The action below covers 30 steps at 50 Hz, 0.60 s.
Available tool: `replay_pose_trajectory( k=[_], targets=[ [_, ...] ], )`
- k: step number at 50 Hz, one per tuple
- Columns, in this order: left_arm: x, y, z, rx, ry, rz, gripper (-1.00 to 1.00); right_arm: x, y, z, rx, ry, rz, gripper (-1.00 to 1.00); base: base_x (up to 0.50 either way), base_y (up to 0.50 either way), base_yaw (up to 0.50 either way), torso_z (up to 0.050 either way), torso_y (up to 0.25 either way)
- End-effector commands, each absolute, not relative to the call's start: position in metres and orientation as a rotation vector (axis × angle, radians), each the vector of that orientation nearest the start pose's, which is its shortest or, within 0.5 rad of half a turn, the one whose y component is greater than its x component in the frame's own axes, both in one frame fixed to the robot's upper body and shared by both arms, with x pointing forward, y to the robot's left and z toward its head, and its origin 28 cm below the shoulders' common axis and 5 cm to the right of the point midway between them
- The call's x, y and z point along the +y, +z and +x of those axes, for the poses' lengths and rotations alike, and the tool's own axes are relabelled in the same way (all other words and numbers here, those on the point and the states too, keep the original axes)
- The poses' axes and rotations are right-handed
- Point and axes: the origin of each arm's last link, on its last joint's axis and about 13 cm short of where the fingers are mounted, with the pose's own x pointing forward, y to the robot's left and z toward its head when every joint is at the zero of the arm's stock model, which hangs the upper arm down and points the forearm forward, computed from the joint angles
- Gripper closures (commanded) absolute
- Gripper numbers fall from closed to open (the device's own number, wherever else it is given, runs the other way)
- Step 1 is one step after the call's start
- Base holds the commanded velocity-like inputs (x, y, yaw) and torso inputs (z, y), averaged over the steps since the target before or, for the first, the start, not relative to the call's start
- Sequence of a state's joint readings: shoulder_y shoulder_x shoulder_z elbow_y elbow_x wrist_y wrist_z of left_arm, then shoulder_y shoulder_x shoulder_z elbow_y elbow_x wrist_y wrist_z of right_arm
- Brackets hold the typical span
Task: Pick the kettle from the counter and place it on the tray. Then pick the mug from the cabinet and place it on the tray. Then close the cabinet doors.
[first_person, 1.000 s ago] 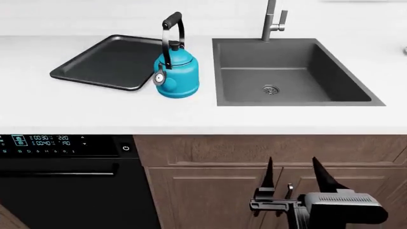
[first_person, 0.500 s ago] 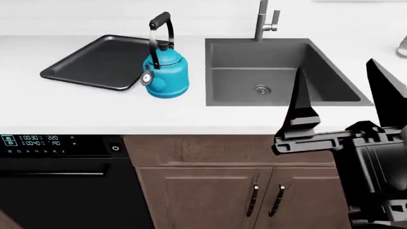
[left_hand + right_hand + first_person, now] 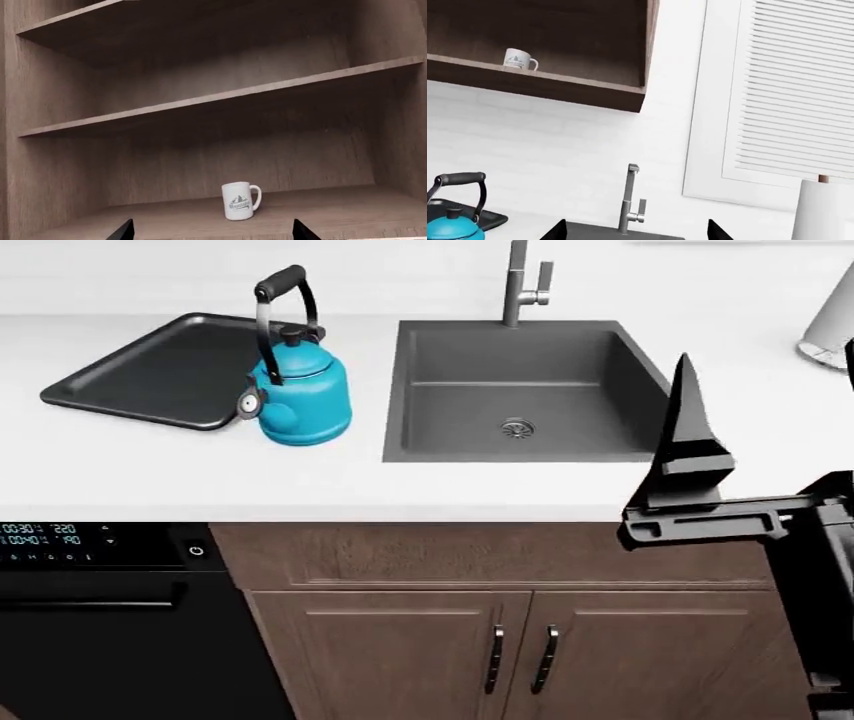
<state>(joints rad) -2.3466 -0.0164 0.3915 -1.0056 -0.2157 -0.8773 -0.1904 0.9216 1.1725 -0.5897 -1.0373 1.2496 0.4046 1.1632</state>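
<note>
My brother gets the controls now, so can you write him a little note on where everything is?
Right gripper: open, empty, raised in front of the sink.
Left gripper: open, empty, pointed into the cabinet at the mug.
Kettle: upright on the counter, beside the tray, not on it.
Mug: on the cabinet's bottom shelf; the cabinet is open.
Done: nothing yet.
Left: kettle onto tray, mug onto tray, close cabinet doors.

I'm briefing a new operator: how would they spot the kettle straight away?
Find the white countertop with the dark grey inset sink. Left of the sink stands a rounded teal-blue kettle, against the black rectangular tray. Its bright colour and tall arched black handle set it apart.
</note>
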Motion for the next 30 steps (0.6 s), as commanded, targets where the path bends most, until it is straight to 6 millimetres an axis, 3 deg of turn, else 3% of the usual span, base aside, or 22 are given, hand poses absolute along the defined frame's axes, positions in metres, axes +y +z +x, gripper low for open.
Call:
replay_pose_trajectory(
  k=[1, 7, 30],
  targets=[
    [0.197, 0.583, 0.284, -0.424, 0.217, 0.138, -1.0, -0.13, 0.305, 0.134, -0.468, -0.042, -0.211, -1.0, 0.14, 0.0, 0.0, 0.0, 0.0],
    [0.203, 0.584, 0.283, -0.418, 0.229, 0.121, -1.0, -0.13, 0.314, 0.13, -0.487, -0.028, -0.217, -1.0, 0.48, 0.0, 0.0, 0.0, 0.0],
    [0.212, 0.583, 0.285, -0.413, 0.242, 0.119, -1.0, -0.127, 0.31, 0.134, -0.478, -0.016, -0.235, -1.0, 0.5, 0.0, 0.0, 0.0, 0.001]
  ],
)
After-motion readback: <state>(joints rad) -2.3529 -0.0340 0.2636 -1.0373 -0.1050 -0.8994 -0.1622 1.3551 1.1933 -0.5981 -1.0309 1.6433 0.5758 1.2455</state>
